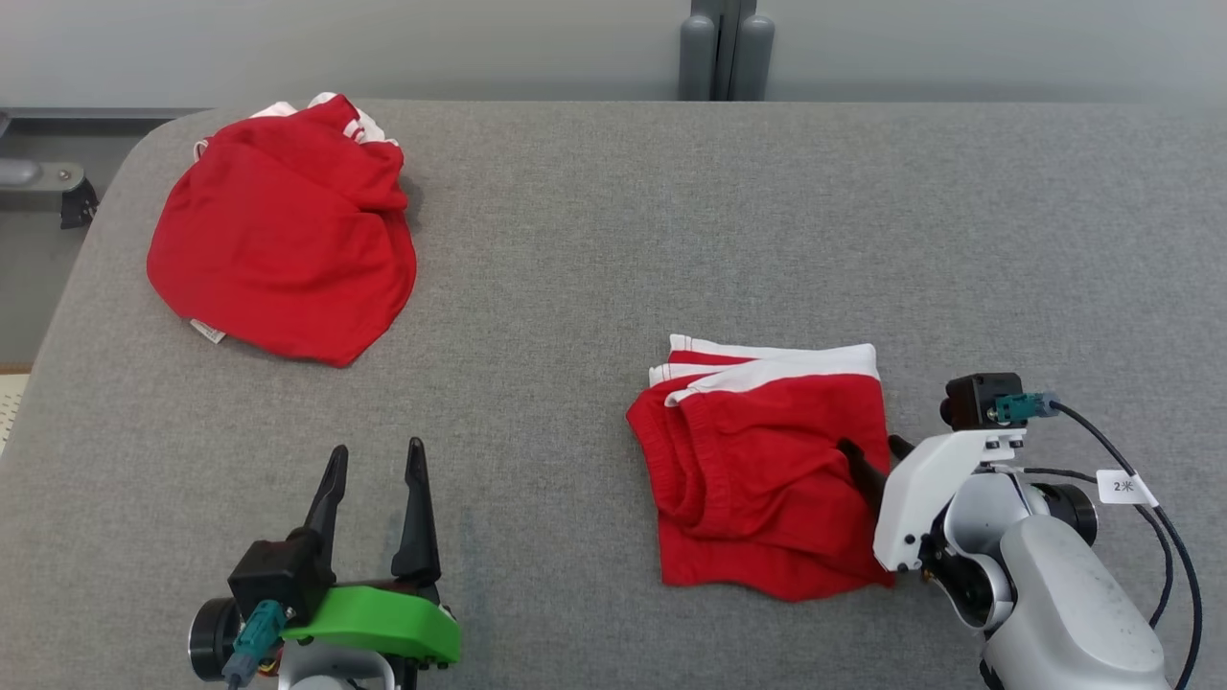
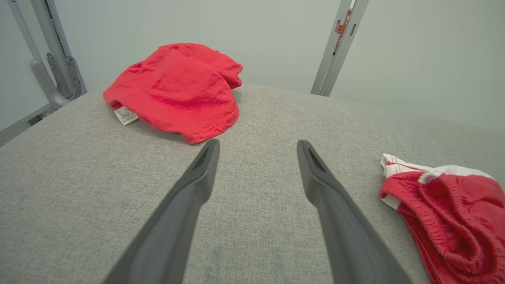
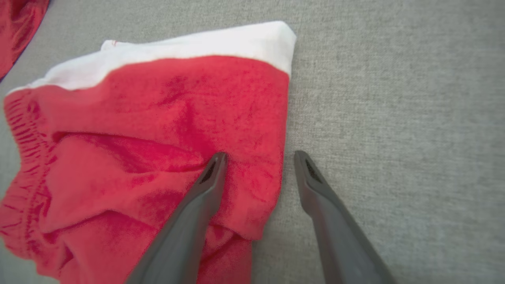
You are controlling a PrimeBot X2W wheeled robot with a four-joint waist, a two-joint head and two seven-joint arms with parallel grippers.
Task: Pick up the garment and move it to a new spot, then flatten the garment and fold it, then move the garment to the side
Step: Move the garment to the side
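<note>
Left gripper (image 1: 376, 448) low left, fingers wide apart, empty. Right gripper (image 1: 870, 445) spread, nothing held, straddling right edge of folded red garment (image 1: 757, 460) on grey table (image 1: 613, 240), right of centre. Crumpled red garment (image 1: 283, 249) far left.

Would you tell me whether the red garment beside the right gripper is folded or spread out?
Folded: the red garment lies as a compact layered rectangle, its white bands stacked.

Grey fabric tbl (image 1: 613, 240) w/ crumpled red cloth heap (image 1: 278, 249) far left, twin grey posts (image 1: 726, 48) behind, prob. frame.
</note>
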